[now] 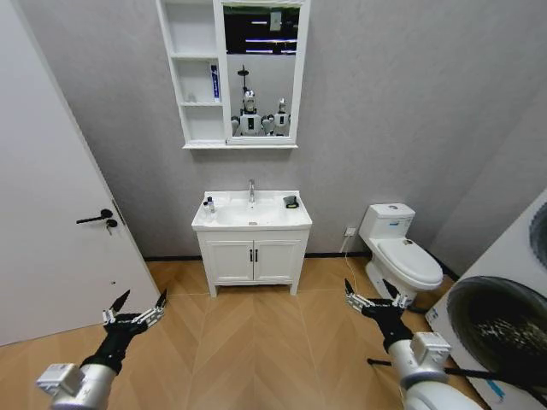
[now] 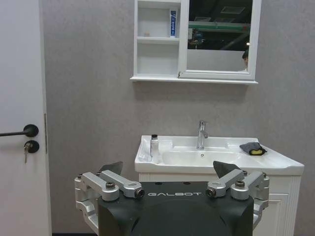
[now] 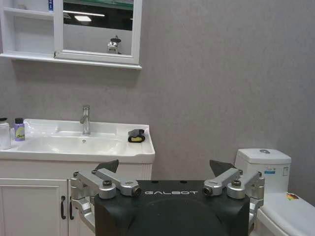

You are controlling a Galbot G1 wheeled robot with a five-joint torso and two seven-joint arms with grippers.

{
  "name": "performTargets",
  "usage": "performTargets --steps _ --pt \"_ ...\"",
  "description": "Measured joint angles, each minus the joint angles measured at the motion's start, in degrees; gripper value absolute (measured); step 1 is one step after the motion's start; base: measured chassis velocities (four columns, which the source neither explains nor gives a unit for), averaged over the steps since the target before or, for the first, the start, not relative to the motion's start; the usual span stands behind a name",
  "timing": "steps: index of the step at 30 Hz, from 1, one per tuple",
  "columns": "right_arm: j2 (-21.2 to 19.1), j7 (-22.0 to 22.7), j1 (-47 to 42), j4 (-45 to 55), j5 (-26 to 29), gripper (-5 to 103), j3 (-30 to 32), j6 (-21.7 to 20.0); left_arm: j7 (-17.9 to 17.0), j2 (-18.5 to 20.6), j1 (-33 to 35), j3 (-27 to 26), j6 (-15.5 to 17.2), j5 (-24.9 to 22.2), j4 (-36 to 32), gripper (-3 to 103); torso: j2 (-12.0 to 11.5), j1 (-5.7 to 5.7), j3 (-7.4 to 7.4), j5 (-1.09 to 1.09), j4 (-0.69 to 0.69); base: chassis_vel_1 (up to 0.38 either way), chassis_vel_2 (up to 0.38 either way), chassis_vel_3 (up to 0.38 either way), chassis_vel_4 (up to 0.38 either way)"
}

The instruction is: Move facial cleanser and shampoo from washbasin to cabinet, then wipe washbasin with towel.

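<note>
The white washbasin (image 1: pixel 256 216) stands against the far wall, with a chrome tap (image 1: pixel 251 190). Two small bottles (image 1: pixel 208 205) stand on its left rim; in the right wrist view one is white (image 3: pixel 5 133) and the other dark-capped with a green label (image 3: pixel 19 129). I cannot tell which is the facial cleanser and which the shampoo. The dark towel (image 1: pixel 291 202) lies on the right rim. The cabinet (image 1: pixel 192 73) hangs above the washbasin, beside the mirror. My left gripper (image 1: pixel 137 309) and right gripper (image 1: pixel 372 295) hover open over the floor, well short of the washbasin.
A blue tube (image 1: pixel 214 83) stands on a cabinet shelf. A white toilet (image 1: pixel 402 252) is right of the vanity, and a washing machine (image 1: pixel 504 325) sits close at the right. A white door (image 1: pixel 51 213) lines the left side. Wooden floor lies between me and the vanity.
</note>
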Motion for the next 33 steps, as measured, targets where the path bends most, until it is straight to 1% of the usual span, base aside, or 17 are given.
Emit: performTargets --steps 33 --pt "-0.1 -0.5 -1.1 0.0 -1.5 100 0.1 -1.4 1.0 0.0 0.3 -0.3 -0.4 -0.1 0.3 100 0.0 -0.01 0.0 0.0 0.0 0.0 0.0 0.0 0.0"
